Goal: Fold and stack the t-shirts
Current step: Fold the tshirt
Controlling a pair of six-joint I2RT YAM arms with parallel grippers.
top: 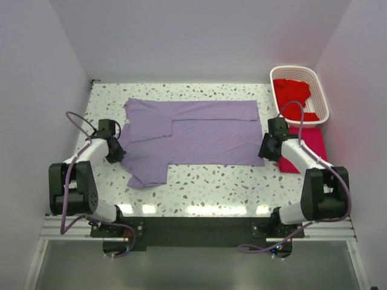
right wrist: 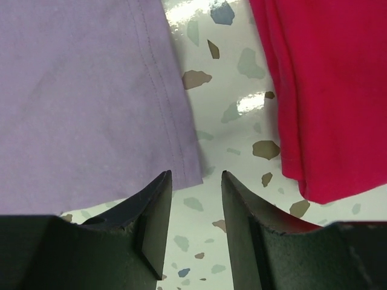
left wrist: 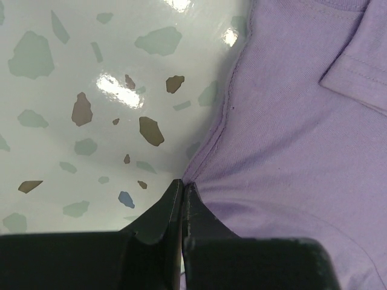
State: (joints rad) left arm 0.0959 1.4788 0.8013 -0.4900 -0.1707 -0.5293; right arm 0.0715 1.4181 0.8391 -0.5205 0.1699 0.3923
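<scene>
Left gripper (left wrist: 182,184): fingers pressed together, no gap. They are clamped on the left edge of the lavender shirt (left wrist: 290,139), and the creases run into the tips.

Right gripper (right wrist: 196,178): jaws apart, low over the table (right wrist: 242,72). The shirt's hem corner lies just by the left finger and nothing is between the fingers yet.

Lavender shirt: spread across the centre of the top view, neck end left, hem right. One sleeve hangs out at lower left, and the upper band looks already folded over.

Pink shirt (right wrist: 326,90): folded, right of the right gripper, with a strip of bare table between it and the lavender hem.

Red shirts (top: 291,92): in the basket (top: 322,90), upper right.

Step, as judged: a lengthwise fold of the lavender shirt, with end grips being taken. Stacking is not yet begun.

Next move calls for the right jaws to shift onto the hem corner and pinch it. Both ends then lift together, evenly, so the cloth does not skew.

Pose: each arm reaches up from its base at the bottom of the frame. The forearms angle inward and the wrists pitch down at opposite shirt ends.
</scene>
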